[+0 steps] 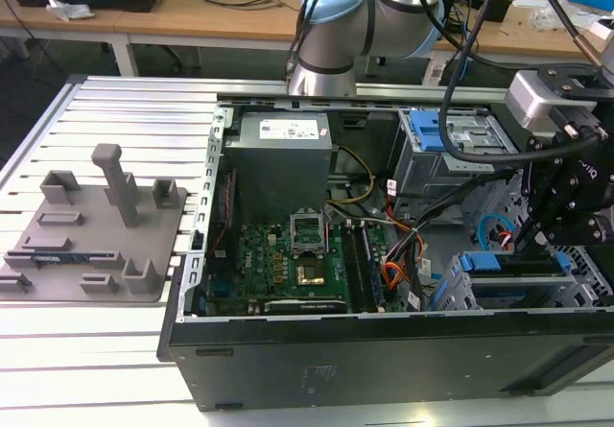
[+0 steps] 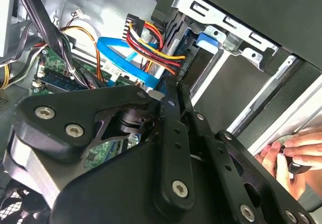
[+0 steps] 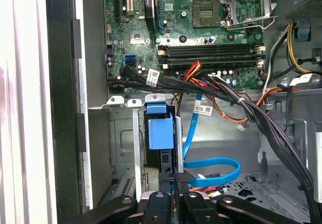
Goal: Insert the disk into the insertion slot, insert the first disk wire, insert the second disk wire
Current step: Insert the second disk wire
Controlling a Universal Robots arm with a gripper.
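Arm [image 1: 384,10] reaches over from behind the open PC case [image 1: 384,350] and bends down at the exterior view's right, wrist w/ black gripper [image 1: 530,238] dipped into the drive-bay corner. In the first wrist view the gripper [image 3: 175,191] points straight at the insertion slot [image 3: 132,148], fingers nearly together, pinching the end of the blue flat cable. Second wrist view shows the same: fingers [image 2: 170,108] closed up tight just beside the multicolour power wire bundle [image 2: 151,45], on the blue flat cable [image 2: 121,58]. Disk [image 3: 160,133] sits inside the slot already, its blue carrier end facing out, btwn the grey cage walls. Blue data cable loops near it. A person's hand [image 2: 294,151] rests at the case edge in the second wrist view.
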